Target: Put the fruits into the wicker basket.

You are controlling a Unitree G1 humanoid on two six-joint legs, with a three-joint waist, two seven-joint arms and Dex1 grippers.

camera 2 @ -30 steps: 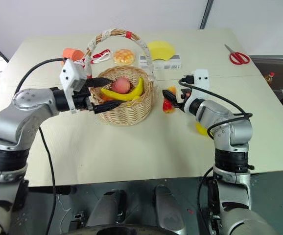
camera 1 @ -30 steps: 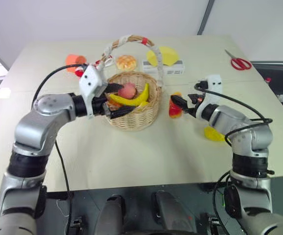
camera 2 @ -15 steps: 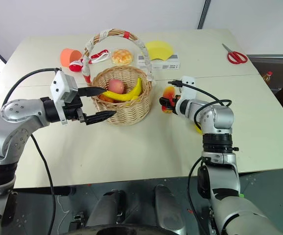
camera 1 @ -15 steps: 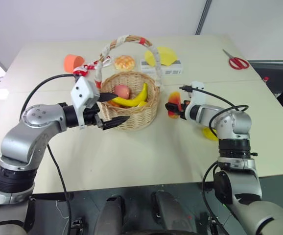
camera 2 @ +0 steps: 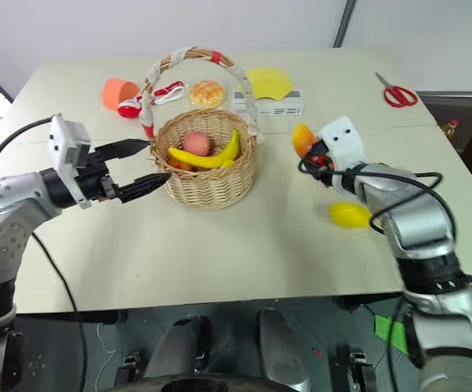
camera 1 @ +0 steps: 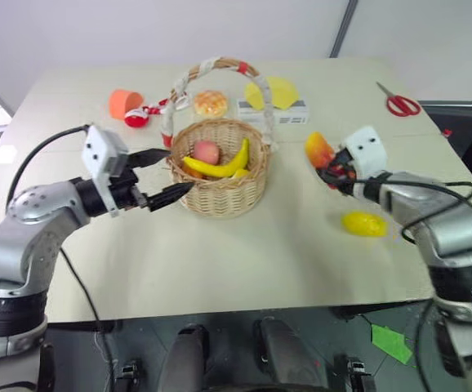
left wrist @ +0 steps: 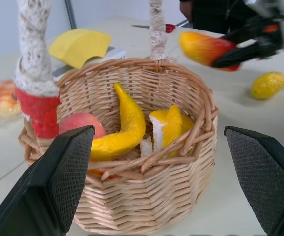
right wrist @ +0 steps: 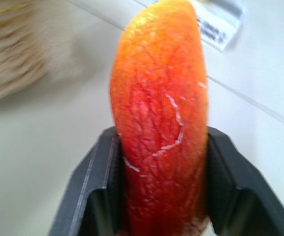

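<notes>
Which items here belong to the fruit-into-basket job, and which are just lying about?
Job: wicker basket, peach and banana inside it, oblong fruit held by right tool, lemon on the table.
Lying about: bun, yellow half-disc, orange cup, scissors.

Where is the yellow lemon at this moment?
In the left eye view, the yellow lemon lies on the table at the robot's right, below the right claw, apart from the wicker basket.

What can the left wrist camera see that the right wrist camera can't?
Left wrist view alone: inside the wicker basket, the banana and peach, plus the lemon lying on the table. Right wrist view alone: the right tool seen close, its fingers clamped on both sides of the fruit. Both: the red-orange fruit it holds.
</notes>
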